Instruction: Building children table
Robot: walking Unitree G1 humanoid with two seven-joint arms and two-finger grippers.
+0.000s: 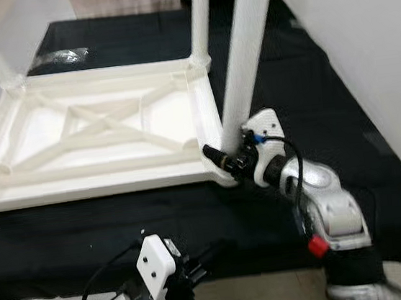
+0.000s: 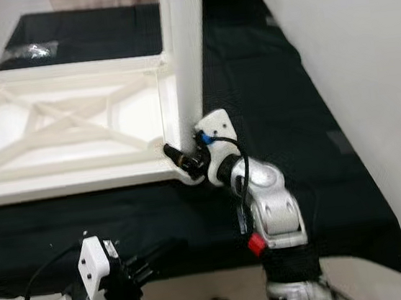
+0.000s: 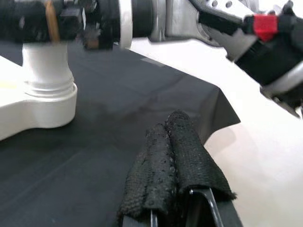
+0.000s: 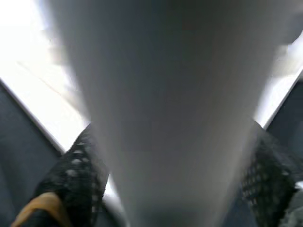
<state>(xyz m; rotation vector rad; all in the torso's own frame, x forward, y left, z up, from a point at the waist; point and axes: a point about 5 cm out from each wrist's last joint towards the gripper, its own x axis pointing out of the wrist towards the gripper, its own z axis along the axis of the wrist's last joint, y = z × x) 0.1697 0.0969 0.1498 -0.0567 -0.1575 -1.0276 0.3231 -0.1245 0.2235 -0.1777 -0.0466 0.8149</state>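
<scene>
Table [image 1: 103,125], white plastic, lies upside down on a black mat [image 1: 340,105], legs pointing up. Nearest, short of the table's near edge, the left gripper [image 3: 170,142] hovers over the mat, fingers pressed together, holding nothing. At the table's near right corner, the right gripper [image 1: 219,155] clamps the base of a leg [image 1: 247,50], one finger [image 4: 71,175] each side. Beyond the table's far left corner lies a clear bag [image 1: 67,58]; contents unreadable.

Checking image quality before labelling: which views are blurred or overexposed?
Right wrist view: the table leg is close and out of focus, with blown-out white beside it. Left wrist view: sharp on the shut left gripper. Eye views: slightly soft, upturned tabletop bright.
</scene>
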